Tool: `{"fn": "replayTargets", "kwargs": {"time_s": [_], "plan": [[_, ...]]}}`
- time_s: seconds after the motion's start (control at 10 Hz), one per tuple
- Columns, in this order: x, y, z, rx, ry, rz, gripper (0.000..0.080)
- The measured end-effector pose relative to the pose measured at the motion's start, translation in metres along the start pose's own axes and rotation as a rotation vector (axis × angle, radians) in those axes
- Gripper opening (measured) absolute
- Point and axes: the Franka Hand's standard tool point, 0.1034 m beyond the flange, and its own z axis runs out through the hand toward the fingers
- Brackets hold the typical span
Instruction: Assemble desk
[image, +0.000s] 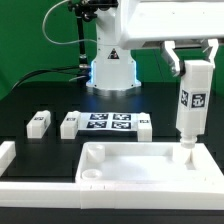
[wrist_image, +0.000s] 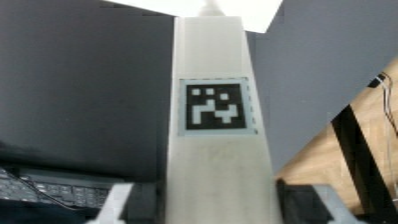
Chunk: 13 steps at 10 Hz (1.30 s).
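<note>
The white desk top (image: 135, 163), a tray with a raised rim, lies at the front of the black table. My gripper (image: 190, 64) is shut on a long white tagged leg (image: 191, 105) and holds it upright over the top's far corner at the exterior view's right; its lower tip hangs in the air above that corner. In the wrist view the leg (wrist_image: 217, 110) fills the middle and runs down between my fingers (wrist_image: 128, 200), with its tag facing the camera. Three more tagged legs lie behind the top: one (image: 38, 122), a second (image: 69, 124) and a third (image: 143, 124).
The marker board (image: 108, 123) lies flat between the loose legs. The robot's base (image: 111, 62) stands at the back. A white L-shaped rail (image: 25, 170) runs along the table's front edge at the exterior view's left.
</note>
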Motion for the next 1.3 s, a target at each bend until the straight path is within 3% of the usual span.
{"fn": "replayTargets", "kwargs": {"time_s": [0.5, 0.8, 1.3], "plan": [[-0.003, -0.003, 0.005, 0.005, -0.006, 0.008, 0.0290], [-0.009, -0.022, 0.017, 0.024, -0.022, -0.004, 0.0290], [-0.027, -0.023, 0.034, 0.032, -0.058, -0.005, 0.0290]]}}
